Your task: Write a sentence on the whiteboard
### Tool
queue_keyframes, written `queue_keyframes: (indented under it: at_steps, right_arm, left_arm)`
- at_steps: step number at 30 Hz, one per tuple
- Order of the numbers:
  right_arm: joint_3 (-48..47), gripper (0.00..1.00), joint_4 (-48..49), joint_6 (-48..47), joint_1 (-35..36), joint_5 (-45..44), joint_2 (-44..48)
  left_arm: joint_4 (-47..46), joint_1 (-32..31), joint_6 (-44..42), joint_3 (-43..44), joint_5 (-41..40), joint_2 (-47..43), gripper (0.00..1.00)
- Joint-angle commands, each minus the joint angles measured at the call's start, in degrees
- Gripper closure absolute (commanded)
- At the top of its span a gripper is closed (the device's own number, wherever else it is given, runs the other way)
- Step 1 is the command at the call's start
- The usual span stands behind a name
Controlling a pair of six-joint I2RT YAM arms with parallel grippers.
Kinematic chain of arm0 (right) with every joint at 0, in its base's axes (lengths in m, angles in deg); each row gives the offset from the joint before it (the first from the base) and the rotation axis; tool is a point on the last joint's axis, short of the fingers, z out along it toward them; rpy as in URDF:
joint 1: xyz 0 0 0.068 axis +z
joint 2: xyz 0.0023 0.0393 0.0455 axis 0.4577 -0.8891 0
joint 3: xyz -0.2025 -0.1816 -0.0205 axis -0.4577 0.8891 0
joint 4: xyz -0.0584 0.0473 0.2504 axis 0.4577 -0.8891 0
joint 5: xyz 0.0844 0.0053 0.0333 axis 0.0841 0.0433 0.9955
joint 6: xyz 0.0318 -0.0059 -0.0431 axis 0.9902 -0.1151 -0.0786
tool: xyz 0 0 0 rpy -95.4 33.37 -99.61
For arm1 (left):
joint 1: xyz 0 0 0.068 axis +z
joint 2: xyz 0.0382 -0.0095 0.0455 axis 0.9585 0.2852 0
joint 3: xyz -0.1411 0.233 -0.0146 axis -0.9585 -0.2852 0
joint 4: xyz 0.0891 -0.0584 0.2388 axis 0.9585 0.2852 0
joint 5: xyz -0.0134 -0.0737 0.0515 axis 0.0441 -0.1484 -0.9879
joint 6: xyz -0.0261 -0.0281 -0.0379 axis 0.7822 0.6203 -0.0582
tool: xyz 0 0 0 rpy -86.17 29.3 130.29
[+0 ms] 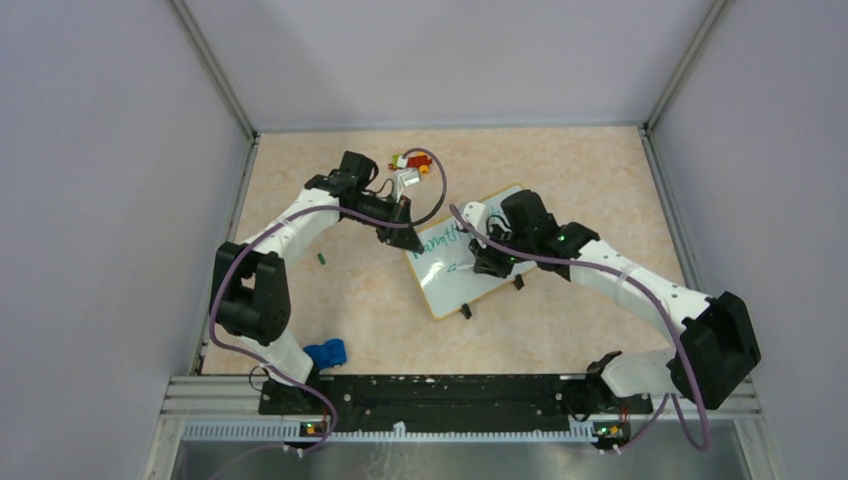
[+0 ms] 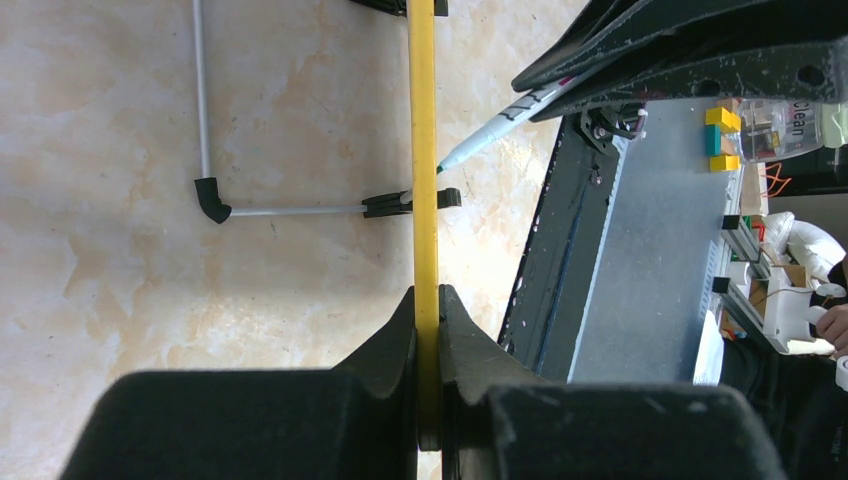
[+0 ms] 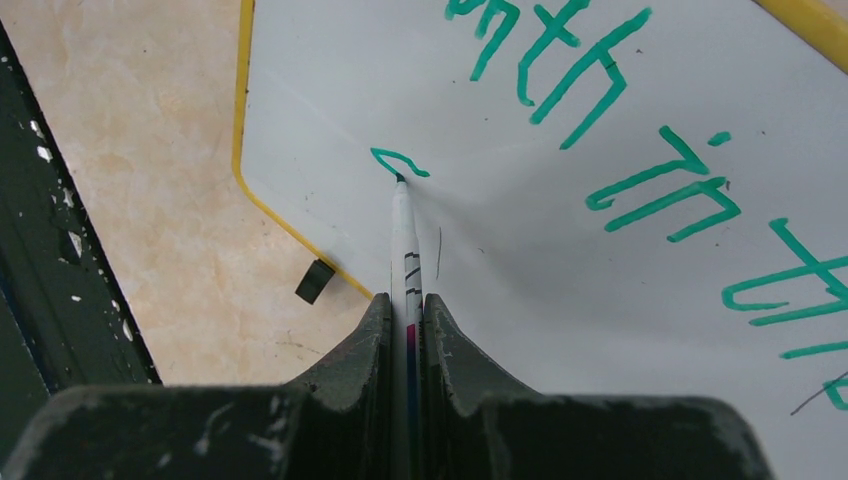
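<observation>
Right now the whiteboard [image 1: 452, 285] is sitting skewed near the middle of the tabletop [image 1: 570, 170], between the two arms. The left hand [image 2: 427, 305] is pinching the board's yellow rim [image 2: 424, 120], with its fingers closed tight on either side. The right hand [image 3: 407, 310] is gripping a marker [image 3: 403, 235], whose tip is touching the white surface at a small green stroke. That stroke is lying apart from the sentence [image 3: 610, 150], whose green lettering is running across the board beyond it. A blue object [image 1: 325, 353] is sitting near the left arm's base, and some small coloured pieces [image 1: 412, 162] are lying at the far side.
</observation>
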Motion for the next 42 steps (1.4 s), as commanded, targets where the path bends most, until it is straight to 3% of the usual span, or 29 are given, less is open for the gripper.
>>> queue_keyframes:
  at_steps: [1,21,35,42]
  right_arm:
    - [-0.06,1.0,1.1,-1.46,-1.86,-3.33,1.69]
    - [1.8,1.0,0.26,-1.28,-0.78,-0.3,1.11]
    - [-2.59,1.0,0.38,0.03,2.2,1.51,-1.84]
    - [-3.52,1.0,-1.34,-0.3,2.17,5.18,1.43]
  left_arm:
    - [1.16,-0.26,-1.97,0.77,0.65,-0.06,1.0]
    - [1.07,-0.26,-1.97,0.82,0.63,0.02,1.0]
    - [1.07,-0.26,-2.01,0.89,0.6,-0.04,1.0]
    - [1.07,-0.31,-1.92,0.97,0.67,-0.01,1.0]
